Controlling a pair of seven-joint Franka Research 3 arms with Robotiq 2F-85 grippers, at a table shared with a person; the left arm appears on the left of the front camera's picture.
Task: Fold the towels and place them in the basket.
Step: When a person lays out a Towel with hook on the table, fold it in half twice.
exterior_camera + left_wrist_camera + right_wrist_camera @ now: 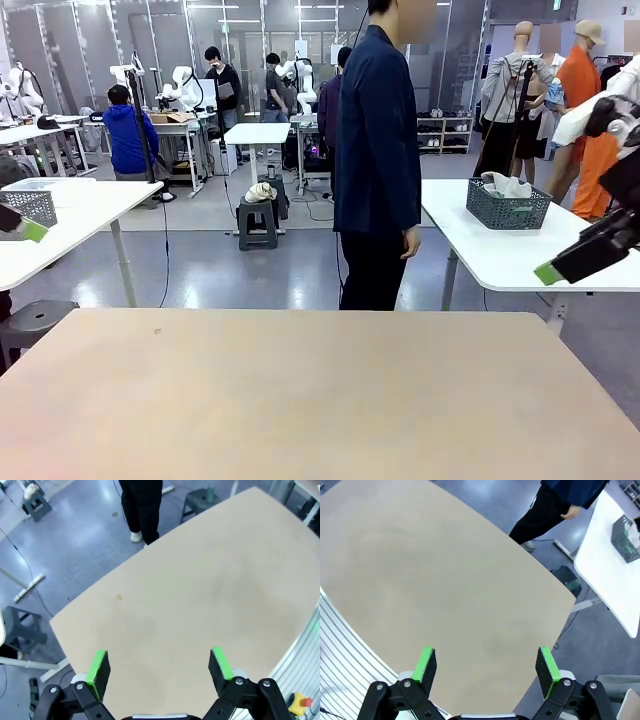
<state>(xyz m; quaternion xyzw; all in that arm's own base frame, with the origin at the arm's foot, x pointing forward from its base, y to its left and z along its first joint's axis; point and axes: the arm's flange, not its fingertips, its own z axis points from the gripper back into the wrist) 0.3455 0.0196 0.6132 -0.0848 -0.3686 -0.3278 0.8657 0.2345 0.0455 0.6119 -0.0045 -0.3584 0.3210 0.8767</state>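
A dark grey latticed basket (pixel 508 208) stands on a white side table (pixel 500 255) beyond the far right corner, and sits at the upper right edge of the right wrist view (pixel 626 537). A pale cloth bulges over its rim and a light-green patch shows through the lattice; I cannot tell whether that is one of the towels. My left gripper (pixel 159 666) hangs open above the bare beige table (pixel 200 590), holding nothing. My right gripper (pixel 486 666) is open too, high over the same tabletop (pixel 445 580), nothing between its pads.
A person in a dark jacket (pixel 378 160) stands at the table's far edge, hand (pixel 410 243) hanging at their side. A grey mesh basket (pixel 28 205) rests on another white table at left. Stools (pixel 22 630) stand on the floor around the beige table.
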